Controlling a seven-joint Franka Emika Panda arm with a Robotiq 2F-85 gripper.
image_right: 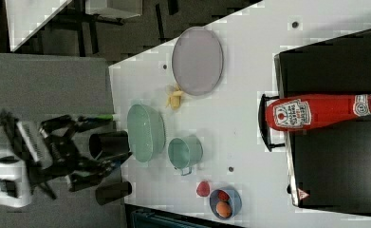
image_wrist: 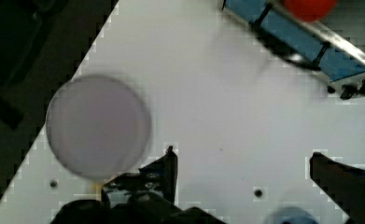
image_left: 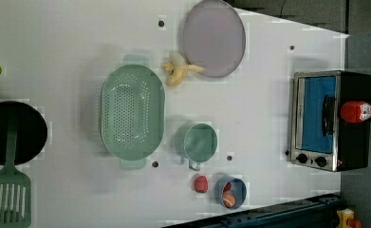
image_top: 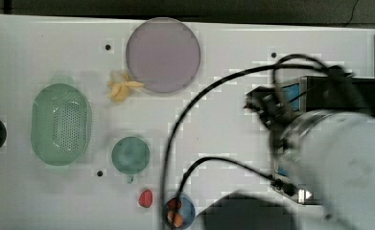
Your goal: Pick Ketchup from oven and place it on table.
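Red ketchup (image_right: 316, 111) lying on the oven's (image_left: 354, 142) black top, above the blue glass door, cap away from it; gripper (image_wrist: 243, 161) hovering over the white table (image_wrist: 227, 93), jaws spread wide, holding nothing, well apart from the bottle; near the pale-purple plate (image_wrist: 98, 126) in the wrist view; green colander (image_left: 132, 111) and mug (image_left: 199, 142) further off on the tabletop.
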